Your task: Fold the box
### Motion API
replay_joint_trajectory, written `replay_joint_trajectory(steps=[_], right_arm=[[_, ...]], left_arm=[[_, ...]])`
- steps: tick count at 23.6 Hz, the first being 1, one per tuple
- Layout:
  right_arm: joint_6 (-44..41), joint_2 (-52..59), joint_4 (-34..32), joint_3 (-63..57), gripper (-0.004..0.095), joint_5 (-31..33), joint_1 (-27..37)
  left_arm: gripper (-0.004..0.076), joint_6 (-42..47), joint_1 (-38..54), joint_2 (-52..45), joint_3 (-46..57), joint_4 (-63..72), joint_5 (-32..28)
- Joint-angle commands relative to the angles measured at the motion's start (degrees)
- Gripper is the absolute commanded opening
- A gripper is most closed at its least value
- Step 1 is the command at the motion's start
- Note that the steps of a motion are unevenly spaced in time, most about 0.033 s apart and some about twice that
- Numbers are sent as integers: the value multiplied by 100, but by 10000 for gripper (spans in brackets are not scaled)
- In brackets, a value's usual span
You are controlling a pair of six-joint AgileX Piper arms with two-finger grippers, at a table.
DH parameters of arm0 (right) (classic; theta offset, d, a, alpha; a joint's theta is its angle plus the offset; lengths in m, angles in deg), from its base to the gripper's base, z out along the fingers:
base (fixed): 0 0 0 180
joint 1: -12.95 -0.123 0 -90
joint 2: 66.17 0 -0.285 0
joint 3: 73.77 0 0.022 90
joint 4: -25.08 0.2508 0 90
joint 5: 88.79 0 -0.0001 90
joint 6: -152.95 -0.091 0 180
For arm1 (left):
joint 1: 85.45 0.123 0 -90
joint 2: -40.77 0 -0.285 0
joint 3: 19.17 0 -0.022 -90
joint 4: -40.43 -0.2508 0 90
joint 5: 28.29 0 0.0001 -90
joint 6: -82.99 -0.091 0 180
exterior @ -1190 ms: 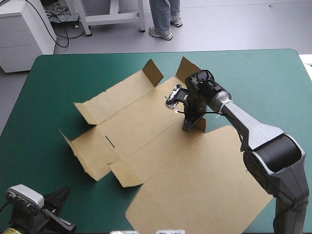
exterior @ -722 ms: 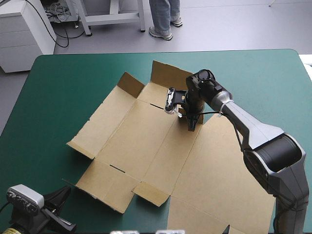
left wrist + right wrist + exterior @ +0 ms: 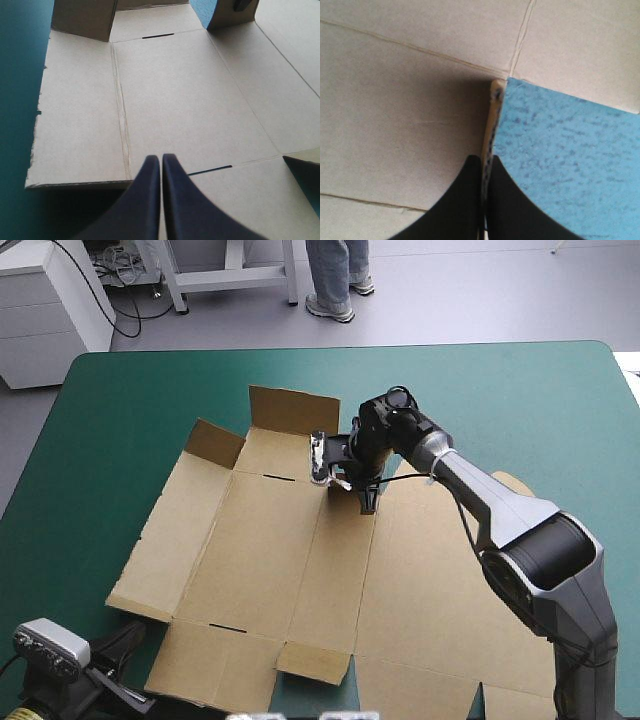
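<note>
Teal-green cover filled the high view, with the box lying as a mostly flat brown sheet across the centre and lower frame. Right gripper pinched a short upright flap near the sheet's middle, fingers all but closed on it. Left gripper sat at lower left, closed and empty. The step would probably go best with a firm pinch and slow steering along the crease.

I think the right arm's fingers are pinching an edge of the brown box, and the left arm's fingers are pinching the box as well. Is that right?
Not quite. The right arm's fingers do pinch an edge of the box. The left arm's fingers, though, are shut on nothing, and the box lies ahead of them. The left wrist view shows this.
</note>
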Motion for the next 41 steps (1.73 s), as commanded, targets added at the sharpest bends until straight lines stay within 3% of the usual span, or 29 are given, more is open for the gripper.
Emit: replay_joint_trajectory(steps=[1, 6, 15, 24, 27, 30, 33, 41], right_arm=[[-102, -81, -141, 594, -18, 39, -103], [-146, -475, -141, 1340, -18, 492, -111], [-327, -504, -330, 1441, 9, 416, -111], [-444, -470, -405, 1718, 416, 463, -111], [-732, -470, -382, 2239, 422, 591, -111], [-1051, -470, -412, 3086, 421, 1107, -111], [-1557, -353, -414, 3593, 420, 1107, -111], [-3436, 744, -509, 3626, 381, 1107, -111]], left_arm=[[-8, -3, -35, 86, -173, 33, -399], [-8, -3, -35, 86, -173, 33, -399], [-8, 20, -35, 86, -173, 33, -399], [-8, 20, -35, 86, -173, 33, -399], [-8, 20, -35, 86, -173, 33, -399], [-8, 20, -35, 86, -173, 33, -399], [-8, 20, -35, 86, -173, 33, -399], [-8, 20, -35, 86, -173, 33, -399]])
